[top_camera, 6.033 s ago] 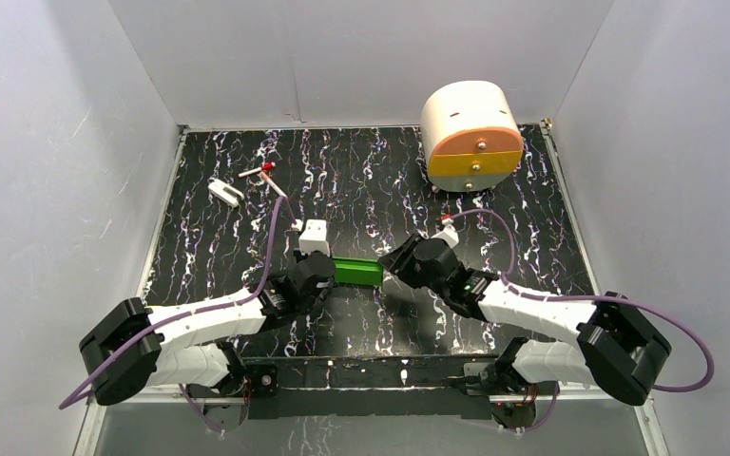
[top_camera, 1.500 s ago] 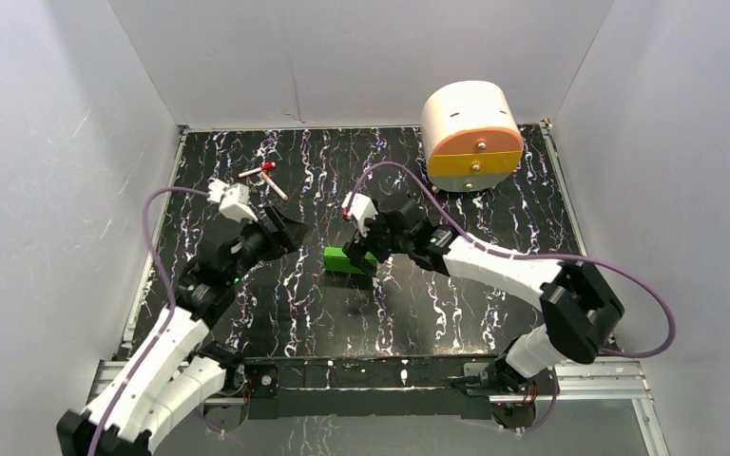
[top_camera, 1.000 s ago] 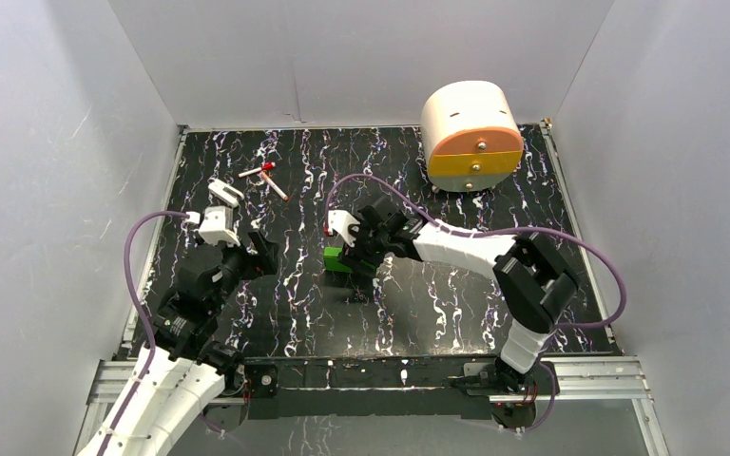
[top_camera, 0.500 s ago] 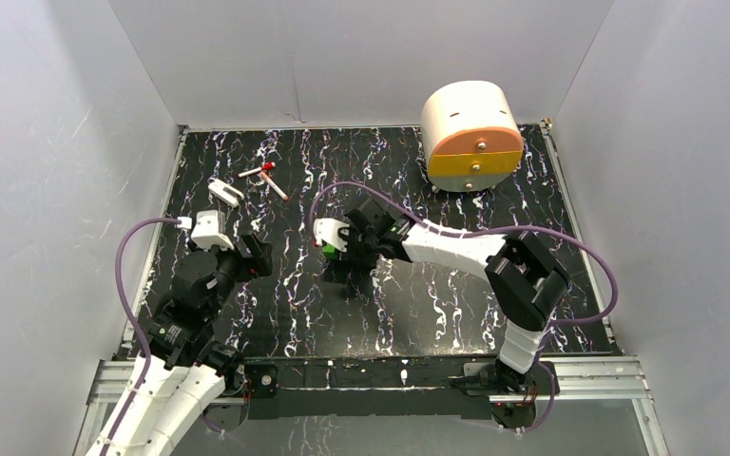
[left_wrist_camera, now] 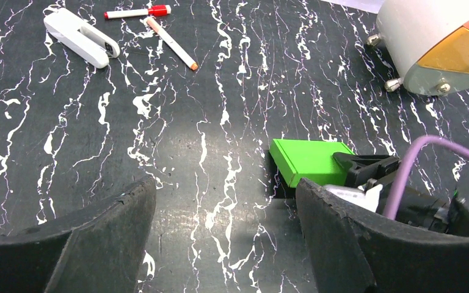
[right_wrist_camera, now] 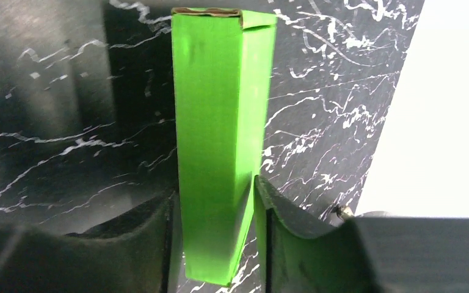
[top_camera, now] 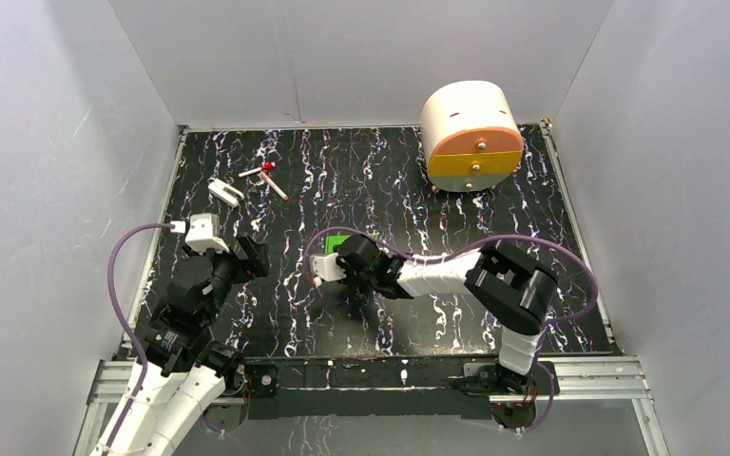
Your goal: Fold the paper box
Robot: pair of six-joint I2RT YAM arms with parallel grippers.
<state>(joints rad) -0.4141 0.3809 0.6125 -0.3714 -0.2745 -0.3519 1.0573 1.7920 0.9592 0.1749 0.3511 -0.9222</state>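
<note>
Green paper box [right_wrist_camera: 220, 152], already box-shaped, is now pinched between the just-narrowed jaws of the right gripper [right_wrist_camera: 215, 201], with the left gripper [left_wrist_camera: 223, 189] gaping empty nearby, so folding looks nearly finished.

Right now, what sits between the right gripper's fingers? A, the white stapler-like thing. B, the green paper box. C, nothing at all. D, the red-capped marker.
B: in the right wrist view the green paper box runs up from between the fingers of the right gripper, with one pad pressed against each long side.
</note>
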